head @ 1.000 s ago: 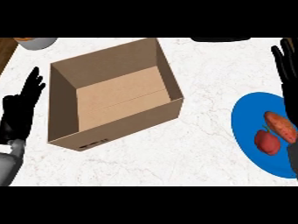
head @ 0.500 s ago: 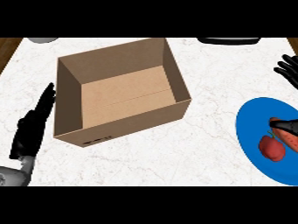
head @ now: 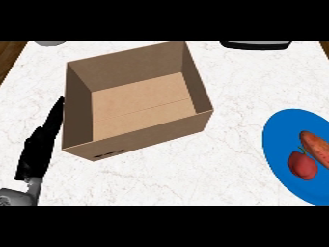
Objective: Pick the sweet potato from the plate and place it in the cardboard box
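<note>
I see the left hand [head: 40, 147] edge-on, fingers straight, released, beside the open cardboard box [head: 135, 103]; the sweet potato [head: 322, 152] (tapered, orange) lies on the glossy blue plate [head: 284, 159].

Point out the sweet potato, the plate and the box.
sweet potato [head: 323, 152], head view, middle of its orange body
plate [head: 284, 132], head view, bare blue part left of the food
box [head: 142, 103], head view, its inner floor

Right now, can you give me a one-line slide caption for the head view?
Open cardboard box mid-counter, left hand resting beside it, sweet potato untouched on the blue plate.
</note>
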`<state>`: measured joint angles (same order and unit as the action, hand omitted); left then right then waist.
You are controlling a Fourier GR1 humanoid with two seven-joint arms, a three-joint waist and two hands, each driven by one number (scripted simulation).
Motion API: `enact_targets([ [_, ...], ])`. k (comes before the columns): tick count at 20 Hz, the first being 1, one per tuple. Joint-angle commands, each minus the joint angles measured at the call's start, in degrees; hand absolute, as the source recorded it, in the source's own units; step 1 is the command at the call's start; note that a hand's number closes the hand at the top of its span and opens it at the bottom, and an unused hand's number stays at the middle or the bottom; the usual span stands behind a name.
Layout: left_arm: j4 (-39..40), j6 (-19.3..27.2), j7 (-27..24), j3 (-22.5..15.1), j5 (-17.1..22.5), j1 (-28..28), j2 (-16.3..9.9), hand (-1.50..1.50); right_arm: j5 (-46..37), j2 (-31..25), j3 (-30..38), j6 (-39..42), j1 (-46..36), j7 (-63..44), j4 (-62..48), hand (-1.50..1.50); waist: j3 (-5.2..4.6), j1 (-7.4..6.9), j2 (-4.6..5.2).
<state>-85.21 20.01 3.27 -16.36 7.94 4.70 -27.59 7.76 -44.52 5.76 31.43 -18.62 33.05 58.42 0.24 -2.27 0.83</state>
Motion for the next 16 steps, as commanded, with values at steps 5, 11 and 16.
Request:
enact_targets([
  [5,-0.38,-0.33,-0.94,-0.76,-0.86,-1.38,0.52,0.0,-20.16,-14.71,-12.22,3.87,-0.96,10.18,0.57,-1.5,-0.07,-0.69,-0.02],
  [11,-0.08,-1.0,-0.3,0.76,-0.43,-0.44,0.29,0.0,-29.92,-18.6,-22.08,2.59,-2.74,15.37,-0.29,-1.5,-0.13,-0.2,-0.18],
  [16,0.57,-2.88,-1.26,3.59,0.45,-1.87,-0.35,0.0,-35.91,-14.31,-26.64,-1.97,-5.34,14.03,-3.66,-1.5,-0.21,0.79,-0.54],
])
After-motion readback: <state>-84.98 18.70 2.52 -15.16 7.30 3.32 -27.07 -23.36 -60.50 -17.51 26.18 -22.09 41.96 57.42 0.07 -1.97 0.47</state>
